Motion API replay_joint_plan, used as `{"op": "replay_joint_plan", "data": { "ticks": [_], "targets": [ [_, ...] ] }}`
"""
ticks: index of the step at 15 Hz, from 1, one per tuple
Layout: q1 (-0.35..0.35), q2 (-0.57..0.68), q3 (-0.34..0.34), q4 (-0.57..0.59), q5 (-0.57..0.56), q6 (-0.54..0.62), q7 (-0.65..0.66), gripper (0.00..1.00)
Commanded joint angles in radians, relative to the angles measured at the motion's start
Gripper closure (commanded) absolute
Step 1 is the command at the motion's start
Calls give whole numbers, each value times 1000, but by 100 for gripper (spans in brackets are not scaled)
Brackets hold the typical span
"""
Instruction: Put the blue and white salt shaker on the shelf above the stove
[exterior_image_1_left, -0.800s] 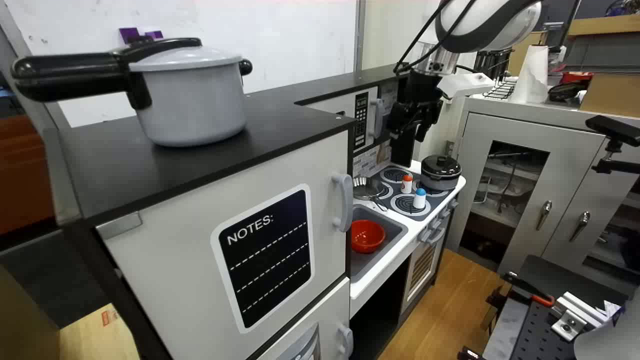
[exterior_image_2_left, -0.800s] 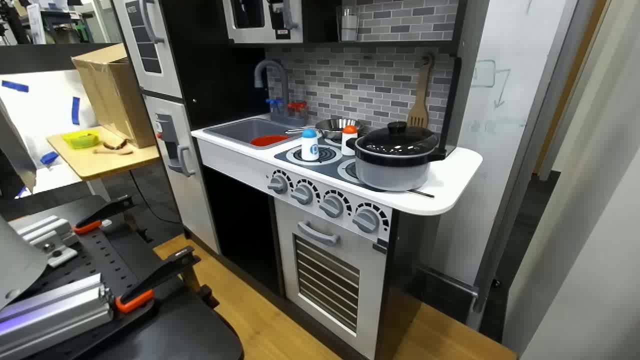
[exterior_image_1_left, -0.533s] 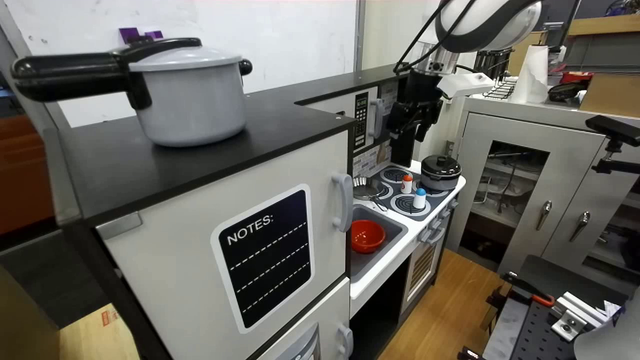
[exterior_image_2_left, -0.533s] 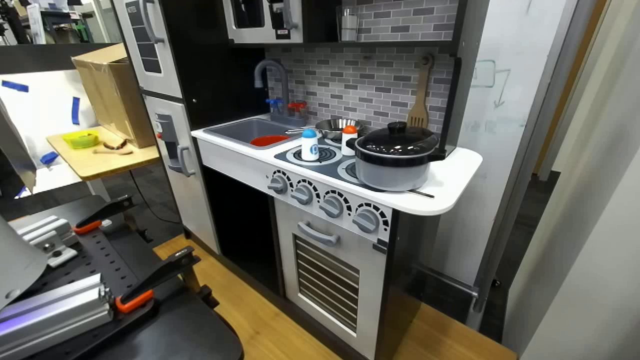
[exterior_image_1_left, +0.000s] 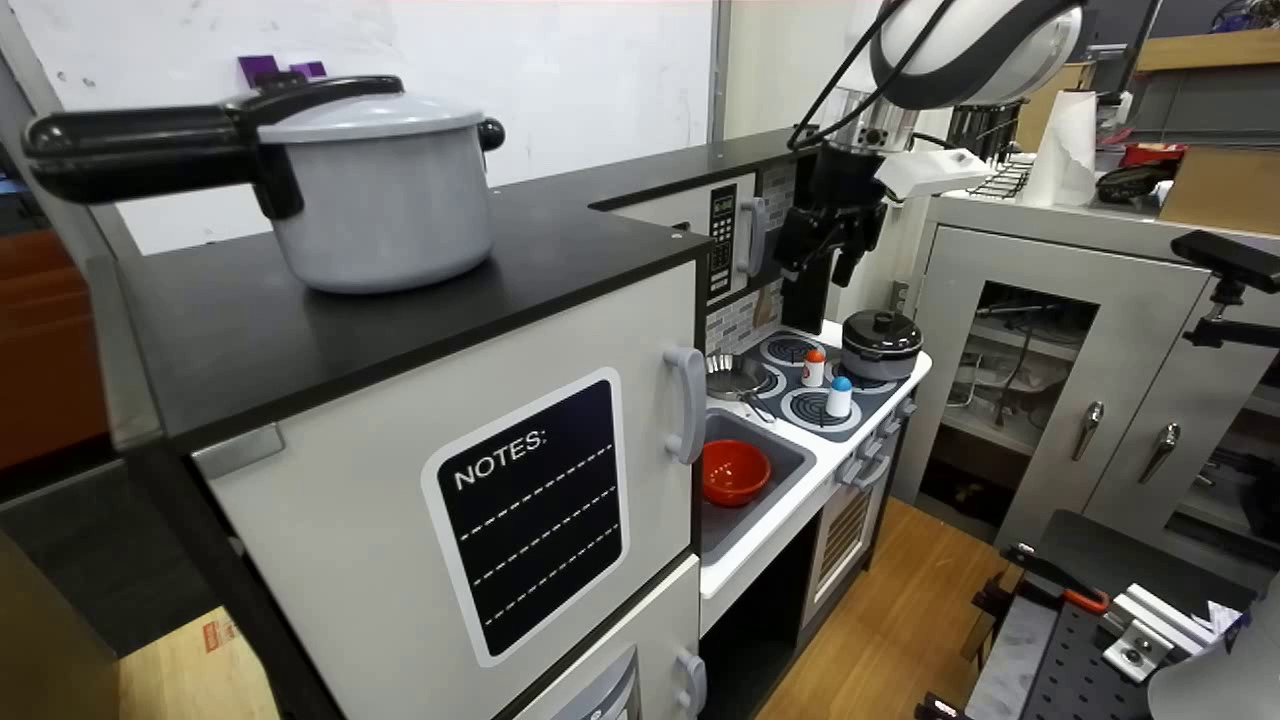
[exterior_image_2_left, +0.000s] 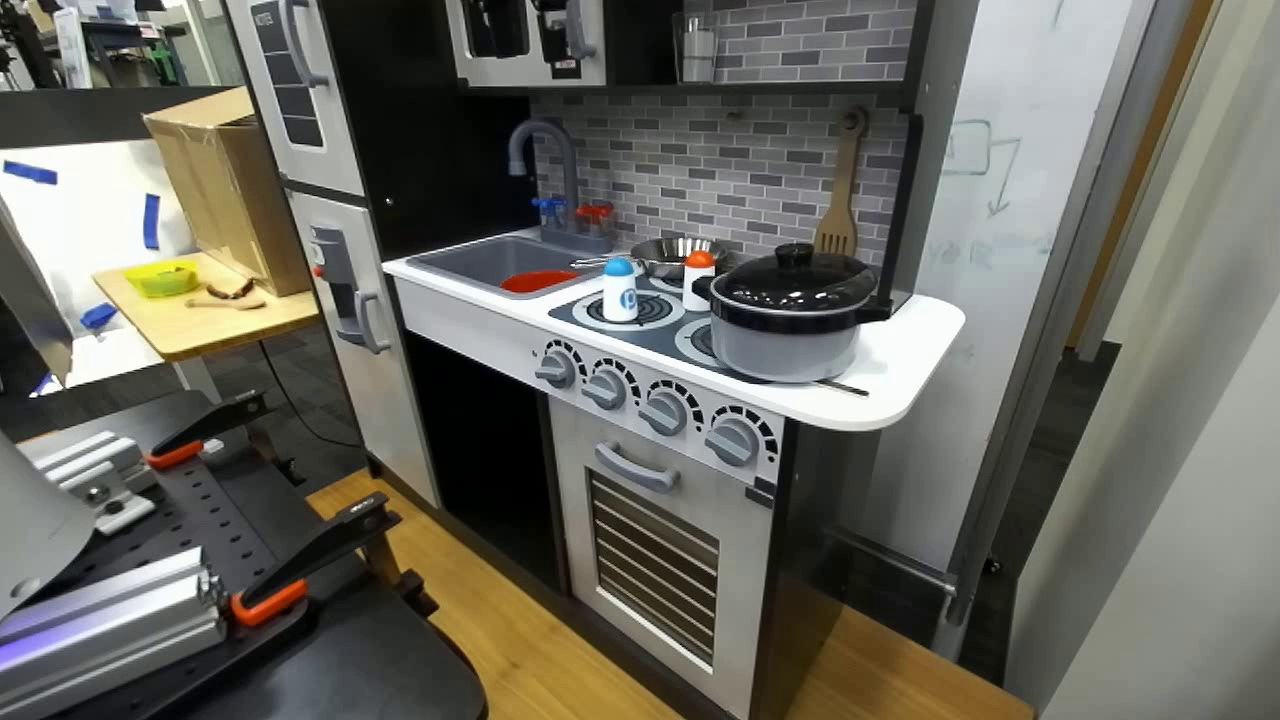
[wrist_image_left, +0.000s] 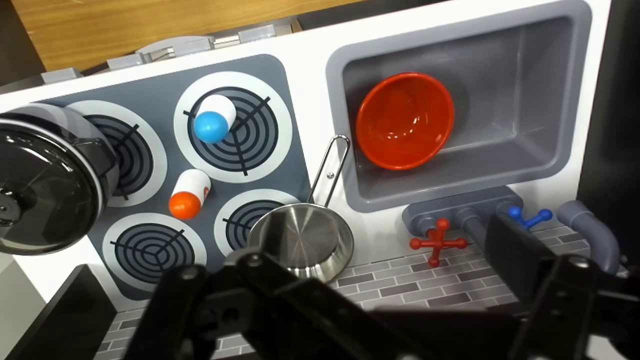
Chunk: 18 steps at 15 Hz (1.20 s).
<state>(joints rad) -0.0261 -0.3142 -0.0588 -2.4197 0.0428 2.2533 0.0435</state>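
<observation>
The blue-topped white salt shaker (exterior_image_1_left: 839, 400) stands upright on a front burner of the stove (exterior_image_2_left: 910, 350). It also shows in an exterior view (exterior_image_2_left: 619, 300) and at the upper left of the wrist view (wrist_image_left: 222, 106). My gripper (exterior_image_1_left: 820, 262) hangs above the back of the stove, in front of the hutch. In the wrist view its fingers (wrist_image_left: 392, 240) are spread apart with nothing between them, over the pan and faucet side, away from the shaker. The shelf (exterior_image_1_left: 690, 166) is the narrow black board topping the hutch, with the gripper below its level.
An orange-topped shaker (exterior_image_2_left: 697, 285) stands close to the blue one. A black-lidded pot (exterior_image_2_left: 790, 340) and a steel pan (wrist_image_left: 305, 240) are on the stove. A red bowl (wrist_image_left: 405, 120) sits in the sink. A glass (exterior_image_2_left: 697, 50) stands in the alcove. A grey pot (exterior_image_1_left: 380, 200) stands on top of the fridge.
The arm has shifted only very slightly downward. The shakers, pots and pan have not moved.
</observation>
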Motion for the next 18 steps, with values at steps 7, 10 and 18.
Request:
{"op": "replay_joint_plan", "data": {
  "ticks": [7,10,18],
  "targets": [
    [-58,55,-14,-25,-19,25,32,0],
    [-65,76,-16,-30,-23,46,34,0],
    [-92,162,-35,-40,-53,70,92,0]
  ]
}}
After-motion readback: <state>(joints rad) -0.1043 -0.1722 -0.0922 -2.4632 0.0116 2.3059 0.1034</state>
